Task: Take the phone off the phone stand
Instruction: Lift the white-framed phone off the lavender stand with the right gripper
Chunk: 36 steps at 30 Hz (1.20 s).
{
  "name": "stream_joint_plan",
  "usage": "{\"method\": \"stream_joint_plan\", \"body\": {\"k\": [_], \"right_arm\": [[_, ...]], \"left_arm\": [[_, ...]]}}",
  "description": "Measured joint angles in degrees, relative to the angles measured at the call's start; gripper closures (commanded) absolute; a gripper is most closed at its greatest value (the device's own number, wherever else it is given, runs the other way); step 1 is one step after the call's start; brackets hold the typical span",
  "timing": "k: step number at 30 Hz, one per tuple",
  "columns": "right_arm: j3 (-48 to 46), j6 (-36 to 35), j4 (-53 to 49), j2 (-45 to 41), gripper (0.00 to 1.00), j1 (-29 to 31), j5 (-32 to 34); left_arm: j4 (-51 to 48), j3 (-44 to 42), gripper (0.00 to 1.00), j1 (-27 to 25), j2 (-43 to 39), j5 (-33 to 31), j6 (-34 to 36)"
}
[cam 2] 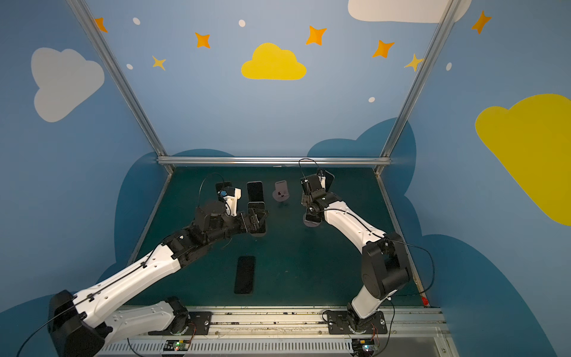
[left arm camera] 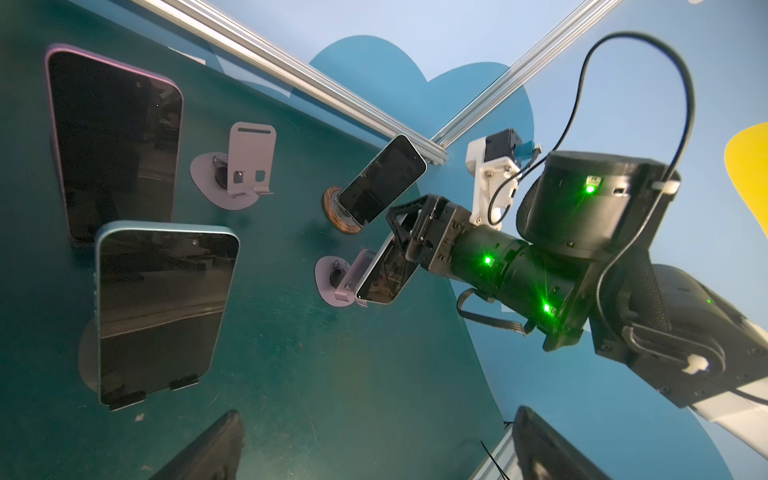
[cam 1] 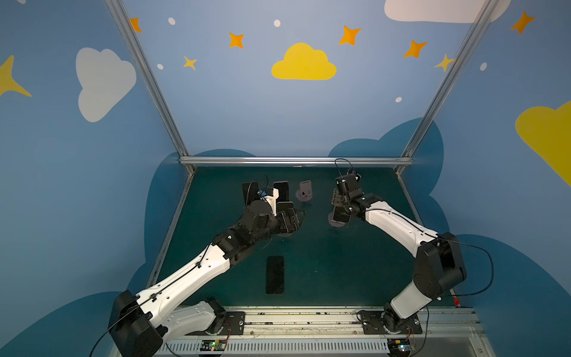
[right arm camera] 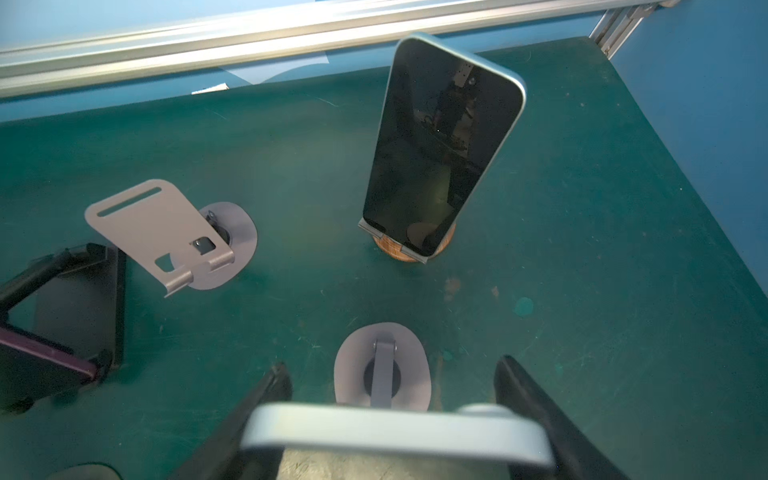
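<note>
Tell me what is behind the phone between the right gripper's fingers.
Its grey stand: the oval base and hinged arm show; the phone covers most of the backplate.

Green table point(cam 1: 355, 272): grey stand point(cam 1: 305, 191), flat phone point(cam 1: 275, 274).

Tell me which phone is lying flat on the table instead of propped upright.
The black phone alone near the front edge: it lies flat on the green table, while the others stand propped up farther back.

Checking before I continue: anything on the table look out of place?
One phone lies flat on the table, off any stand, while one grey stand sits empty. Nothing looks toppled or damaged.
</note>
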Motion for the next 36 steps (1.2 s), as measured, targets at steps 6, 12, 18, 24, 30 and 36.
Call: {"method": "stream_joint_plan", "body": {"k": [6, 12, 18, 24, 30, 36], "right_arm": [[-0.2, -0.3, 0.2, -1.3, 0.4, 0.3, 0.0], [-0.3, -0.5, 0.3, -2.8, 0.4, 0.9, -0.1], [-0.9, -0.4, 0.1, -5.6, 0.41, 1.9, -0.3], [-1.8, -0.3, -0.1, -6.6, 0.41, 2.7, -0.8], [-3.4, 1.0, -1.0, -6.6, 0.41, 3.3, -1.5], [-5.0, 1.7, -2.7, -8.0, 0.41, 4.0, -2.4]], "left_arm": [[0.0, 0.0, 0.0, 1.1, -0.7, -0.5, 0.1], [0.0, 0.0, 0.0, 2.4, -0.7, -0.8, 0.1], [0.0, 0.0, 0.0, 4.4, -0.7, -1.1, 0.0], [0.0, 0.0, 0.0, 5.7, -1.0, -1.5, 0.0], [-0.1, 0.0, 0.0, 6.7, -1.7, -2.2, 0.2], [-0.7, 0.0, 0.0, 9.1, -4.3, -4.8, 0.3]]}}
